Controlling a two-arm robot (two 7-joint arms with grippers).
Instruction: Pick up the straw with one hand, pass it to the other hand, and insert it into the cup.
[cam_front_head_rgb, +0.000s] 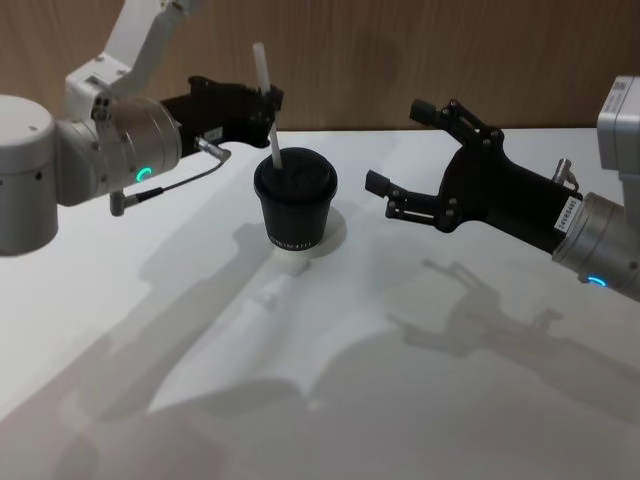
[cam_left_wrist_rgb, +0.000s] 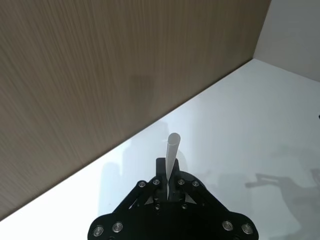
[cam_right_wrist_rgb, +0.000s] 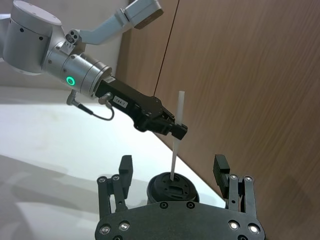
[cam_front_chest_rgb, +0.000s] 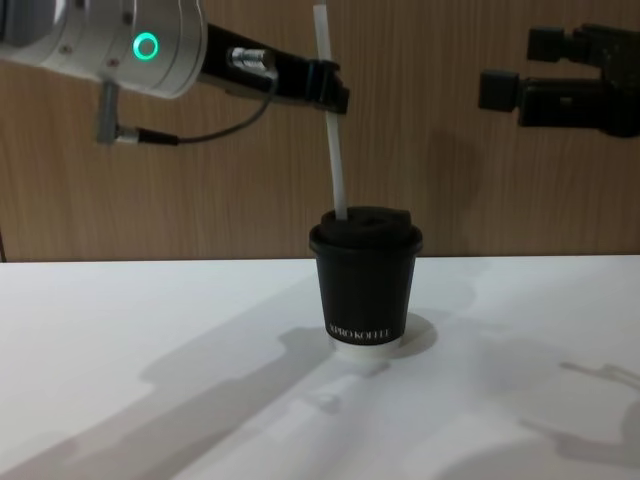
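The black cup (cam_front_head_rgb: 295, 205) with its domed lid stands upright mid-table. The white straw (cam_front_head_rgb: 263, 70) rises nearly upright over it, leaning slightly, its lower end at the left part of the lid. How deep it goes in I cannot tell. My left gripper (cam_front_head_rgb: 270, 100), on the silver wrist with the green ring light, is shut on the straw's upper half, above and left of the cup. In the chest view the straw (cam_front_chest_rgb: 335, 160) meets the cup (cam_front_chest_rgb: 365, 285) below the left gripper (cam_front_chest_rgb: 330, 88). My right gripper (cam_front_head_rgb: 398, 145) hangs open to the cup's right, holding nothing.
The white table (cam_front_head_rgb: 420, 380) spreads around the cup, with a wooden wall (cam_front_head_rgb: 400, 50) close behind it. A grey cable (cam_front_head_rgb: 180, 180) loops under the left wrist, above the table.
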